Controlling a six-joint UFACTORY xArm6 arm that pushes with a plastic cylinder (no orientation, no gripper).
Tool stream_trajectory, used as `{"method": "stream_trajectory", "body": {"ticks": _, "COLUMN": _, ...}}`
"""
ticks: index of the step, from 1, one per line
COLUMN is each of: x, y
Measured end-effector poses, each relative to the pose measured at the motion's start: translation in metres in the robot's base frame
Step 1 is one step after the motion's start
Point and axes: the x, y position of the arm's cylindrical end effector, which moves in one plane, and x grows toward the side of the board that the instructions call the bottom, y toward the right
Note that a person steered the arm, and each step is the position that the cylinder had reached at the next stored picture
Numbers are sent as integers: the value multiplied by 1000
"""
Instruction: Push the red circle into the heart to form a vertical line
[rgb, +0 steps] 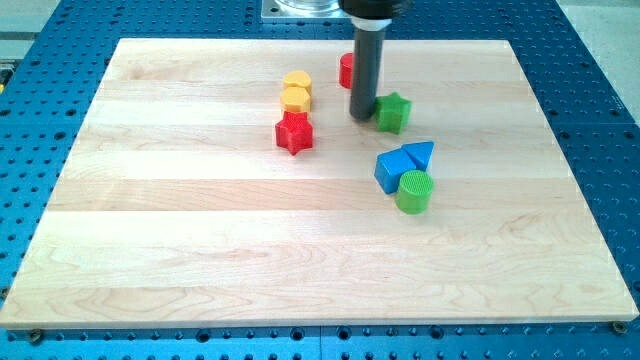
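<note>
The red circle (345, 71) lies near the view's top, its right part hidden behind my rod. Two yellow blocks touch to its left: the upper one (297, 80) looks like the heart, and the lower one (295, 99) looks like a hexagon. My tip (362, 117) rests on the board below the red circle and just left of the green star (394, 112), close to or touching it. The red circle and the heart are apart, roughly level with each other.
A red star (294, 133) sits just below the yellow pair. A blue cube (392, 171), a blue triangle (419, 154) and a green circle (413, 191) cluster right of centre. The wooden board (200, 250) lies on a blue perforated table.
</note>
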Motion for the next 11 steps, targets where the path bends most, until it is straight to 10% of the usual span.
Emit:
{"method": "stream_trajectory", "body": {"ticks": 6, "x": -121, "y": 34}}
{"method": "stream_trajectory", "body": {"ticks": 8, "x": -107, "y": -33}}
{"method": "stream_trajectory", "body": {"ticks": 11, "x": -90, "y": 40}}
